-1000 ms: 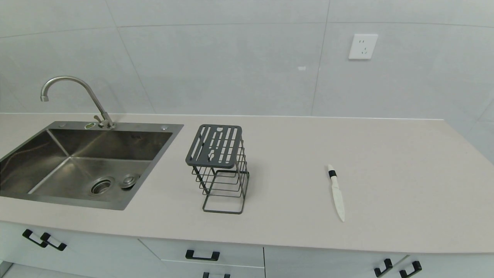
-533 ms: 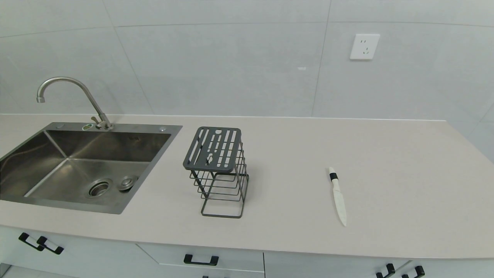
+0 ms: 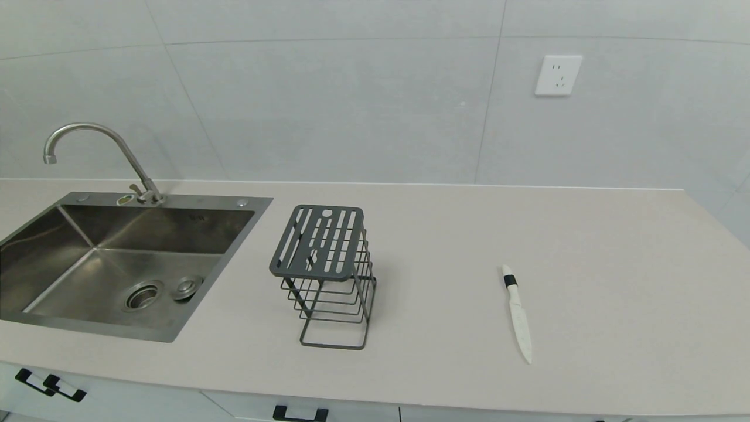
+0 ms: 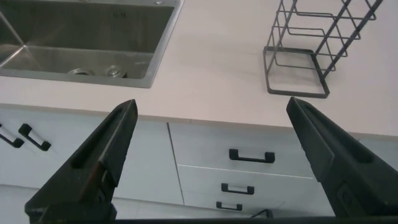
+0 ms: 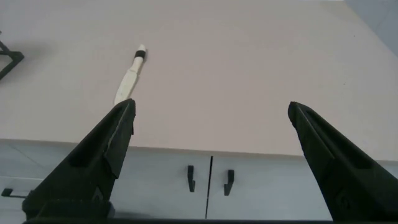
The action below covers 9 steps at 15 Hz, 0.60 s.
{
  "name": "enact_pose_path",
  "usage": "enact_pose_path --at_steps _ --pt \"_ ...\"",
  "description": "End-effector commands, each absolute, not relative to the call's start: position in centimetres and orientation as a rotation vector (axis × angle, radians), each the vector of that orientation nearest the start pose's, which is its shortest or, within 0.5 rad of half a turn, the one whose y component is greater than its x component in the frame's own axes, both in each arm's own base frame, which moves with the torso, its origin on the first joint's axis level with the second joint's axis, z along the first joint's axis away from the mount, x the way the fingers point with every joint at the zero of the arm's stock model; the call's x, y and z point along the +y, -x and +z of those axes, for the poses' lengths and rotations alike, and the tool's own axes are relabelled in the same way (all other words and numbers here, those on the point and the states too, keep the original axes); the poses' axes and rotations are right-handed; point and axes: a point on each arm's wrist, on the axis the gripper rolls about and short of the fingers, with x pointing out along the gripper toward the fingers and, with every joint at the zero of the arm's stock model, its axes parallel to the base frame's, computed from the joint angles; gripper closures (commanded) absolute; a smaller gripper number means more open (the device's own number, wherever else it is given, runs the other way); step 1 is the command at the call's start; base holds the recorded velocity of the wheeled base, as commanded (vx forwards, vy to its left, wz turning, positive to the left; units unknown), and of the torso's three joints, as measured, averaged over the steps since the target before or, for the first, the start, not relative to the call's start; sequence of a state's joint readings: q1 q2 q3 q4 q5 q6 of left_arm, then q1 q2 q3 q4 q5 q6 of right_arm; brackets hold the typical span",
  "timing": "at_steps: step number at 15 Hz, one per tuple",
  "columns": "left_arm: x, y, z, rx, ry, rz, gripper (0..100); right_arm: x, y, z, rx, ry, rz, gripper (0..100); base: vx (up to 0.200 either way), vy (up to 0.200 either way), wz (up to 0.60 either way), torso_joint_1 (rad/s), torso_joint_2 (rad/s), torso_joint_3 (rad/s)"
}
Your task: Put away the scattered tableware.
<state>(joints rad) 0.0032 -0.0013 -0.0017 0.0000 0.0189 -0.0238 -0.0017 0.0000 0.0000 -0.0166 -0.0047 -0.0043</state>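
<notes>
The head camera and both grippers have shifted since the earlier frames: everything sits a little lower in the head picture, and none of the things has changed place on the worktop (image 3: 445, 246).

The knife (image 3: 518, 312) lies flat on the right part of the worktop, well apart from everything else. It is white with a black band near its far end, and its pointed tip faces the front edge. From the right wrist it shows again (image 5: 129, 76), lying just back from that edge.

To the knife's left stands a dark wire rack (image 3: 323, 275) with a slotted plate on top (the plate tilts toward the sink side). The foot of the rack (image 4: 297, 63) rests flat on the worktop.

Further left is a steel sink (image 3: 176, 201) set into the worktop, with a drain (image 3: 142, 296) and a loose stopper (image 3: 187, 287) beside it in the basin. A curved tap (image 3: 145, 192) rises from its back rim. On the tiled wall above the right side is a white socket (image 3: 558, 75).

The left gripper (image 4: 214, 162) hangs in front of the worktop's edge, well above the drawer fronts and their black handles (image 4: 251, 155). Its fingers are spread wide with nothing between them. The right gripper (image 5: 211, 162) hangs likewise before the edge near the knife, above cupboard doors with black handles (image 5: 210, 180), also spread wide and holding nothing.
</notes>
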Motion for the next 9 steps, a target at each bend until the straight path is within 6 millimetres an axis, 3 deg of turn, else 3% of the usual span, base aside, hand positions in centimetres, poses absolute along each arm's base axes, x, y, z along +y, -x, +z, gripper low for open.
enact_pose_path --at_steps 1,4,6,7,9 --pt "0.0 2.3 7.6 -0.002 0.026 0.023 0 0.0 2.3 8.3 -0.075 0.008 -0.005 0 0.000 0.000 0.00 0.000 0.00 0.000" --pt "0.0 2.3 7.6 -0.002 0.028 0.023 0 0.2 2.5 10.5 -0.193 0.081 0.088 0 0.000 0.000 0.00 0.000 0.00 0.000" --pt "0.0 2.3 7.6 -0.002 0.028 0.023 0 0.4 1.4 13.3 -0.083 0.079 0.160 0 0.000 0.000 0.00 0.000 0.00 0.000" --pt "0.0 2.3 7.6 -0.002 0.029 0.023 0 0.4 -0.3 14.8 0.071 0.067 0.225 0 0.000 0.000 0.00 0.000 0.00 0.000" --pt "0.0 2.3 7.6 -0.002 0.029 0.023 0 0.7 -2.5 14.9 0.221 0.055 0.298 0 0.000 0.000 0.00 0.000 0.00 0.000"
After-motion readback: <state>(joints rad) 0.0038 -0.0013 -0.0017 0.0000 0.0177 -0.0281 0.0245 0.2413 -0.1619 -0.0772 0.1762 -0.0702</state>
